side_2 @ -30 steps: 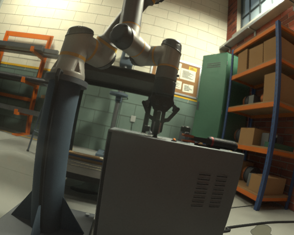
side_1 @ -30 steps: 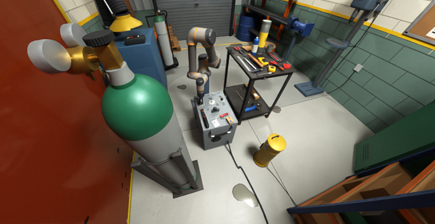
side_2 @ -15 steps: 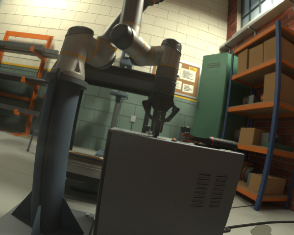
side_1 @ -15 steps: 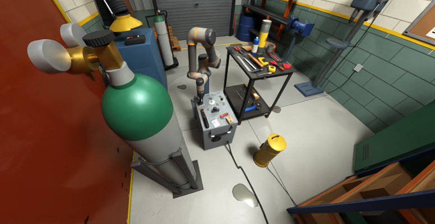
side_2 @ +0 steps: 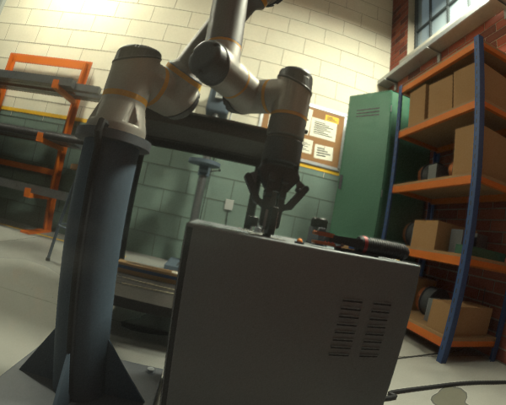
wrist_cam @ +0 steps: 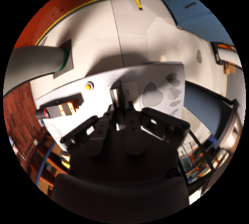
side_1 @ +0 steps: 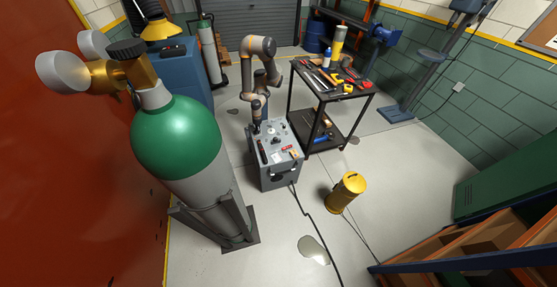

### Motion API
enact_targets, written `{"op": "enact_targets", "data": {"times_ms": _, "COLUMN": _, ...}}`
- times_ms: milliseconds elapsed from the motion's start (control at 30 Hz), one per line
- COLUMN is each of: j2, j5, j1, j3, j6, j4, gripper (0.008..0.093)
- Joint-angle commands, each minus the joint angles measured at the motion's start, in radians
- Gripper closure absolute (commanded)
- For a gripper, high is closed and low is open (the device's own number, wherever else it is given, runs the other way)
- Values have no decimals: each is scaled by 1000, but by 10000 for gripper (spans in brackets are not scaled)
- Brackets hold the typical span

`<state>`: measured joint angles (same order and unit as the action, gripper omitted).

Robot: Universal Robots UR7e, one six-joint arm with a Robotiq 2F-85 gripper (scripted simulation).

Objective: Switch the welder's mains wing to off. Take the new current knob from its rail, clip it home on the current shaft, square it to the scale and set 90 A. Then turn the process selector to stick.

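Observation:
The mains wing [wrist_cam: 116, 98] stands on the top panel of the grey welder [side_1: 274, 155], near its back left corner. My gripper [wrist_cam: 120, 107] [side_2: 268, 222] [side_1: 257, 128] points straight down on it and its fingers are closed on the wing. An orange lamp [wrist_cam: 88, 86] sits on the panel to the wing's left in the wrist camera. A black knob [side_1: 276, 140] sits mid-panel with a pale dial [side_1: 271, 131] behind it. A black-handled part [side_1: 262, 151] [side_2: 375, 246] lies along the panel's left edge.
A large green gas cylinder [side_1: 187, 157] stands left of the welder. A tool trolley [side_1: 331, 91] stands to its right. A yellow canister [side_1: 344, 192] lies on the floor in front. A black cable [side_1: 311, 223] runs forward from the welder. The arm's pedestal stands behind it.

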<state>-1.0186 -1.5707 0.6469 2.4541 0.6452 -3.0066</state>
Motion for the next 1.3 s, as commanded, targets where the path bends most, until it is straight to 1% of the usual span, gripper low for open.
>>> {"op": "enact_targets", "data": {"times_ms": 0, "j2": 0, "j5": 0, "j1": 0, "j3": 0, "j6": 0, "j4": -1, "gripper": 934}}
{"op": "enact_targets", "data": {"times_ms": 533, "j2": 0, "j5": 0, "j1": 0, "j3": 0, "j6": 2, "j4": -1, "gripper": 929}}
{"op": "enact_targets", "data": {"times_ms": 1167, "j2": 0, "j5": 0, "j1": 0, "j3": 0, "j6": 2, "j4": -1, "gripper": 549}}
{"op": "enact_targets", "data": {"times_ms": 1200, "j2": 0, "j5": 0, "j1": 0, "j3": 0, "j6": 2, "j4": -1, "gripper": 534}}
{"op": "enact_targets", "data": {"times_ms": 1267, "j2": 0, "j5": 0, "j1": 0, "j3": 0, "j6": 2, "j4": -1, "gripper": 534}}
